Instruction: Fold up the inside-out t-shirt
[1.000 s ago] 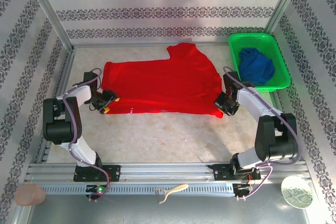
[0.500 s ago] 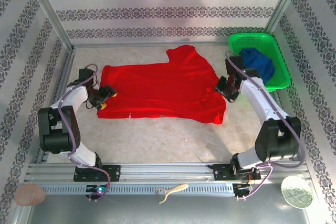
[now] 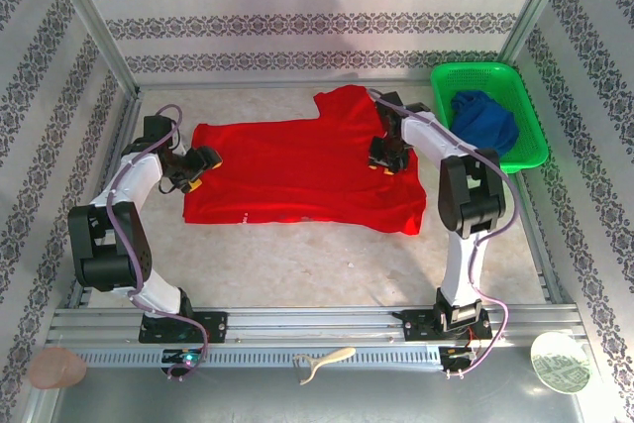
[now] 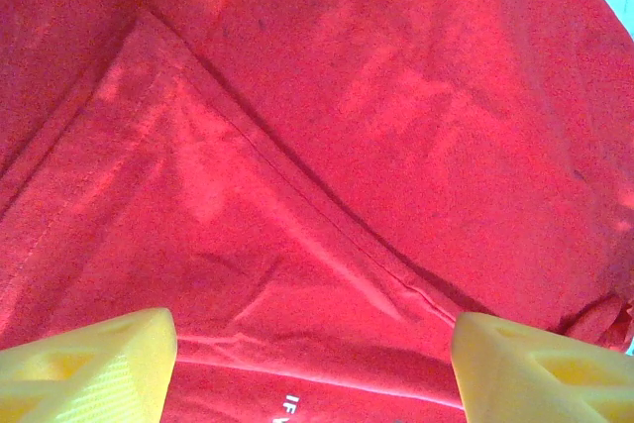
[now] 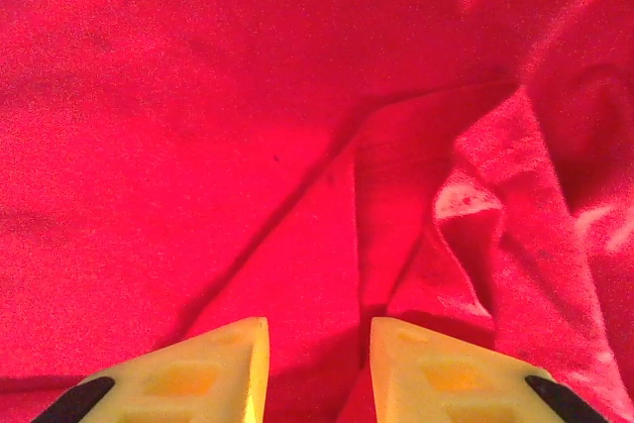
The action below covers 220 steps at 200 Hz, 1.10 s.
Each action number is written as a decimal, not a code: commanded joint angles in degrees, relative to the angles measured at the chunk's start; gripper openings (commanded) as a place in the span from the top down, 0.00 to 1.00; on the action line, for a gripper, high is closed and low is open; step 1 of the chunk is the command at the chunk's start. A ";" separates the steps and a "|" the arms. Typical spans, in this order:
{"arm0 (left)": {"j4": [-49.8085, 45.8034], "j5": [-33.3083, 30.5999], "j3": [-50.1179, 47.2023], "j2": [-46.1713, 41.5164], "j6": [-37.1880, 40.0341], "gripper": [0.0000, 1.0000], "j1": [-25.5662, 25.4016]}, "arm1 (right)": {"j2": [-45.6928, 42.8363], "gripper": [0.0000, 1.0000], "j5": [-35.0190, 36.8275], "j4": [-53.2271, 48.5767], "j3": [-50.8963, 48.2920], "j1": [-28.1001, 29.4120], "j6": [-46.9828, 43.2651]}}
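Observation:
The inside-out t-shirt (image 3: 297, 170) lies spread flat and bright red in the middle of the table, one sleeve (image 3: 347, 101) pointing to the far side. At its left edge my left gripper (image 3: 203, 159) hovers over the cloth. In the left wrist view its yellow fingers (image 4: 89, 369) stand wide apart around my left gripper (image 4: 312, 364), above a folded seam and a bit of white lettering (image 4: 290, 406). My right gripper (image 3: 386, 158) is over the shirt's right part. In the right wrist view my right gripper (image 5: 317, 364) shows a narrow gap with nothing pinched, above crumpled folds (image 5: 475, 215).
A green basket (image 3: 515, 76) at the far right holds a dark blue garment (image 3: 483, 124). Patterned walls close in the table on three sides. On the front rail lie a cream tool (image 3: 322, 361), a pinkish lump (image 3: 54, 369) and a round disc (image 3: 560, 362).
Both grippers moved away from the near edge, but the shirt's near hem did not shift back with them. The right gripper then swung left onto the shirt's upper right part; the left crept slightly farther.

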 commanded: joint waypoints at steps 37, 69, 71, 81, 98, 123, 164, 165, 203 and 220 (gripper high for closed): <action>-0.95 2.29 1.71 2.55 2.38 0.26 -0.47 | 2.87 0.66 4.10 -2.72 3.20 0.40 -0.41; -0.69 2.80 2.54 2.94 1.22 0.26 -0.45 | 4.76 0.63 4.50 -3.69 4.59 0.35 -0.42; -0.68 2.89 2.53 3.00 1.27 0.26 -0.46 | 4.79 0.63 4.53 -3.70 4.65 0.33 -0.43; -0.84 2.84 3.00 3.36 1.53 0.26 -0.47 | 5.39 0.63 4.15 -3.71 4.99 0.26 -0.52; -1.63 2.60 3.65 3.89 2.01 0.26 -0.47 | 6.48 0.63 3.60 -3.72 5.32 -0.02 -0.48; -1.37 2.38 3.35 3.72 1.84 0.26 -0.47 | 7.54 0.67 2.58 -3.38 5.43 -0.22 -0.56; -1.46 2.09 3.39 3.94 2.06 0.25 -0.47 | 6.99 1.00 0.57 -1.79 4.52 -0.50 -0.95; -1.46 2.09 3.35 3.96 2.08 0.25 -0.42 | 6.92 1.00 0.59 -1.78 4.53 -0.49 -0.96; -1.54 2.37 4.02 4.60 2.09 0.25 -0.47 | 2.24 1.00 -1.25 -0.88 4.81 -0.09 -0.94; -1.46 2.50 4.51 4.93 2.10 0.25 -0.47 | 1.09 1.00 -2.22 -1.01 6.68 0.35 -0.72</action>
